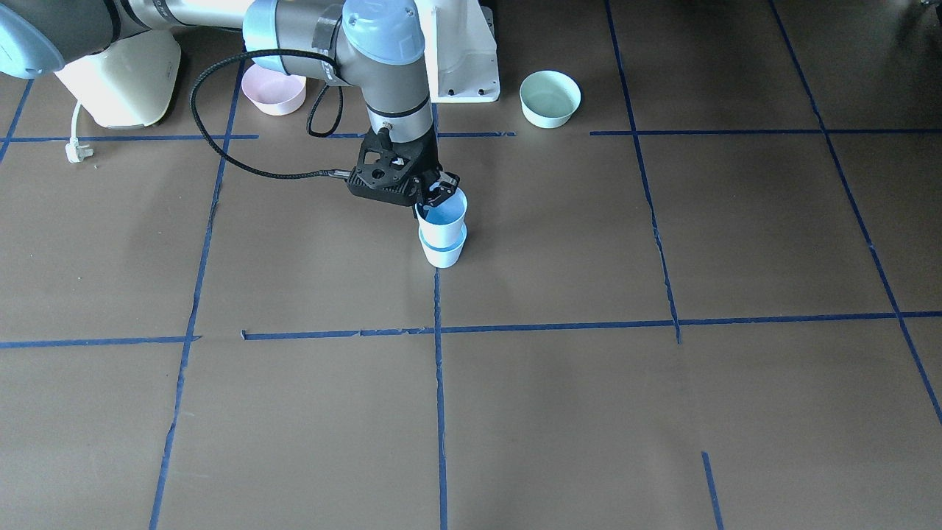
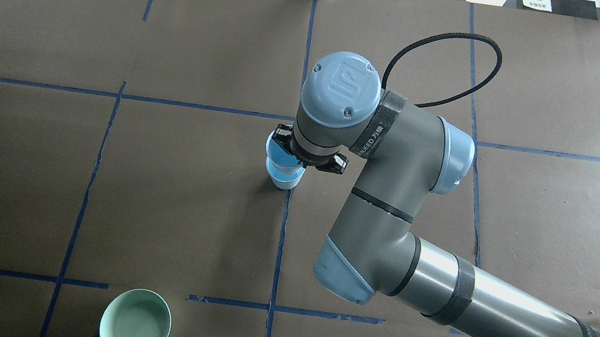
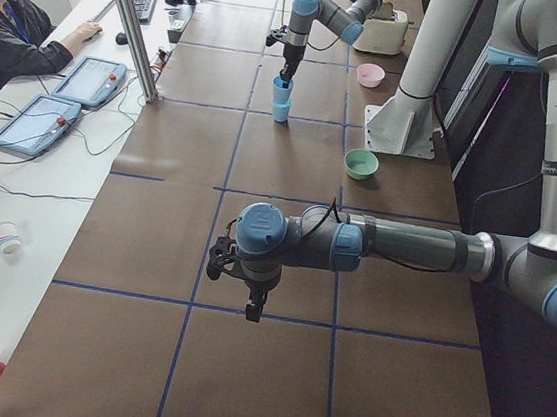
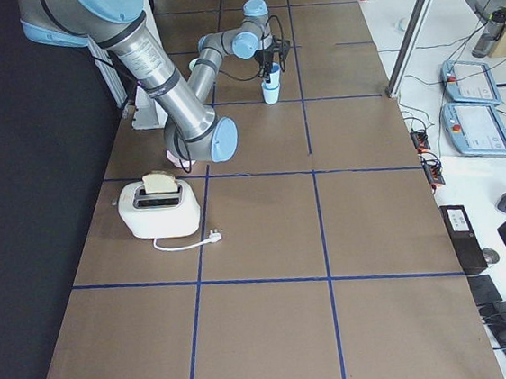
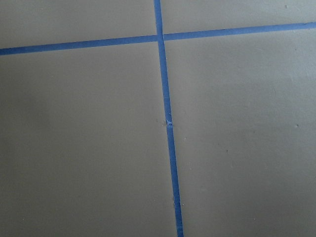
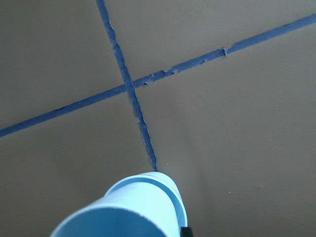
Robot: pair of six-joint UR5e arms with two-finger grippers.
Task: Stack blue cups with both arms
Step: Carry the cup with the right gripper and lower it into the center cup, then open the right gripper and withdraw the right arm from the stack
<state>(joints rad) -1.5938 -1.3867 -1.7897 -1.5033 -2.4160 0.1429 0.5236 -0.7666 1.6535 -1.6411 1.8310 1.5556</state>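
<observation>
Two pale blue cups stand at the table's middle, on a blue tape line. The upper cup (image 1: 445,216) sits nested in the lower cup (image 1: 443,252), slightly tilted. My right gripper (image 1: 434,197) is shut on the rim of the upper cup. Both cups also show in the overhead view, the upper (image 2: 278,158) over the lower (image 2: 286,181), and the upper cup fills the bottom of the right wrist view (image 6: 133,210). My left gripper (image 3: 250,311) hangs over bare table far from the cups; I cannot tell whether it is open or shut.
A pink bowl (image 1: 274,90) and a mint-green bowl (image 1: 550,98) stand near the white pedestal base (image 1: 464,59). A cream toaster (image 1: 121,73) with its plug lies beside the pink bowl. Blue tape lines grid the brown table.
</observation>
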